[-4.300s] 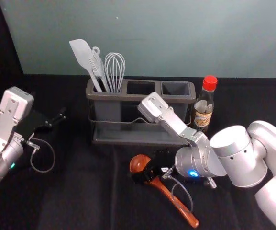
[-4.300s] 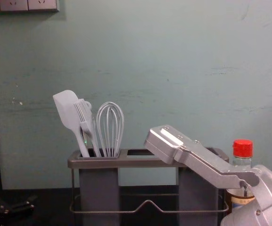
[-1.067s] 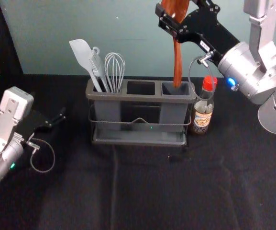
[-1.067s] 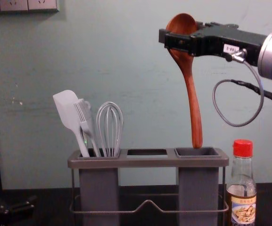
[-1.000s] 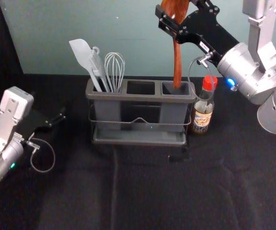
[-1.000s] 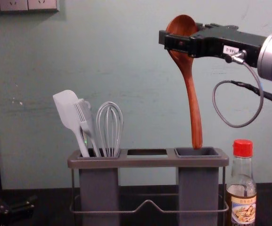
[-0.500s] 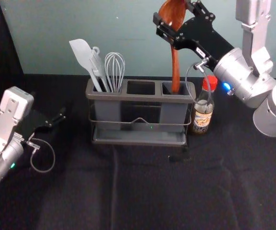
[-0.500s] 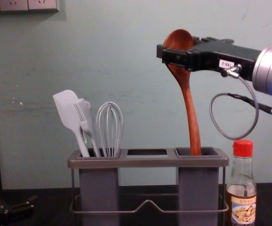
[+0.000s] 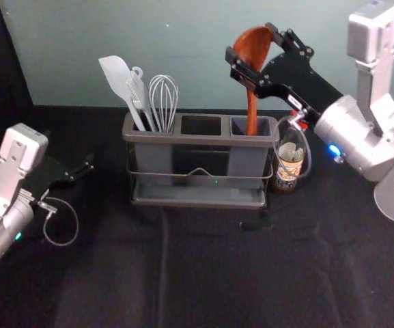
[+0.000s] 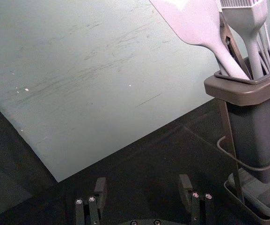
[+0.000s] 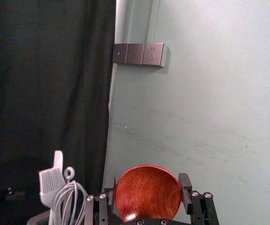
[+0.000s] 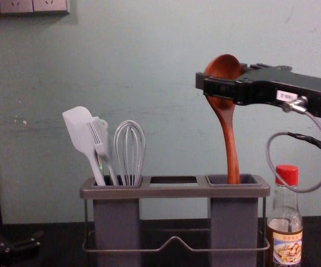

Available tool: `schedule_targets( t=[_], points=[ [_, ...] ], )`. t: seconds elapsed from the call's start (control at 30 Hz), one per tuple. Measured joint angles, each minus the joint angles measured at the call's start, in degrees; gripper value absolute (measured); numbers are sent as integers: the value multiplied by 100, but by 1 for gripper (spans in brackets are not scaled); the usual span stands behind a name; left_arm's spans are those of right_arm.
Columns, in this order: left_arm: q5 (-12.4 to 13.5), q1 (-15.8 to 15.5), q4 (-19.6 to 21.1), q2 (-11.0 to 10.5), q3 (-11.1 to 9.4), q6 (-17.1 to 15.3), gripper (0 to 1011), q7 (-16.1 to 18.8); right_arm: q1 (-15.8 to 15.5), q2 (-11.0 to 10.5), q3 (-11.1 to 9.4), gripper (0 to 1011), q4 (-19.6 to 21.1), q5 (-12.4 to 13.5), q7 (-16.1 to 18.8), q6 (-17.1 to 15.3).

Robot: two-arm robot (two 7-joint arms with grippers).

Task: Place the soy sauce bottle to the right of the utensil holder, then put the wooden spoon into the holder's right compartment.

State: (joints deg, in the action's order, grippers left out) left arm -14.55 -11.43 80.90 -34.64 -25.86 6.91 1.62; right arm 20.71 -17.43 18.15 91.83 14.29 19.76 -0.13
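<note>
Your right tool [image 9: 252,41] is up above the right end of the utensil holder [image 9: 203,139], reaching in from the right. It has the wooden spoon [image 9: 253,49] clasped by the bowl; in the right wrist view you can see a finger [image 11: 185,185] at either side of the bowl. The spoon hangs handle down, close to upright, its bowl leaning a little left, and the handle's lower end is inside the right compartment [image 12: 249,179]. You can't tell whether it touches the bottom in there.

The soy sauce bottle [image 12: 286,245] stands upright on the counter [image 9: 210,273], just beside the holder on its right. A cable [image 12: 271,161] from your right arm passes in front of it.

In the holder's left compartment you have a spatula [image 9: 118,78], a brush [image 9: 139,94] and a whisk [image 9: 164,99], all heads up.

Your left tool [image 9: 80,171] is parked low over the counter, left of the holder and well apart from it. It is released, its fingers [image 10: 100,191] spread with nothing between them.
</note>
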Motion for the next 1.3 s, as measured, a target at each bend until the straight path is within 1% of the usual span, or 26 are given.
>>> schedule_targets(
  t=[0.13, 0.27, 0.47, 0.77, 1.0, 1.3],
  points=[
    [0, 0, 0, 0, 0, 0, 1005, 0, -196, -123, -71, 836, 248, 77, -1, -143],
    [0, 0, 0, 0, 0, 0, 1005, 0, -322, -204, -116, 836, 400, 137, -4, -232],
    [0, 0, 0, 0, 0, 0, 1005, 0, -476, -302, -168, 836, 527, 217, -14, -333],
    [0, 0, 0, 0, 0, 0, 1005, 0, -534, -369, -156, 836, 488, 268, -13, -445],
    [0, 0, 0, 0, 0, 0, 1005, 0, -470, -355, -72, 836, 346, 263, -8, -495],
    [0, 0, 0, 0, 0, 0, 1005, 0, -483, -330, -30, 836, 258, 246, -25, -509]
  ],
)
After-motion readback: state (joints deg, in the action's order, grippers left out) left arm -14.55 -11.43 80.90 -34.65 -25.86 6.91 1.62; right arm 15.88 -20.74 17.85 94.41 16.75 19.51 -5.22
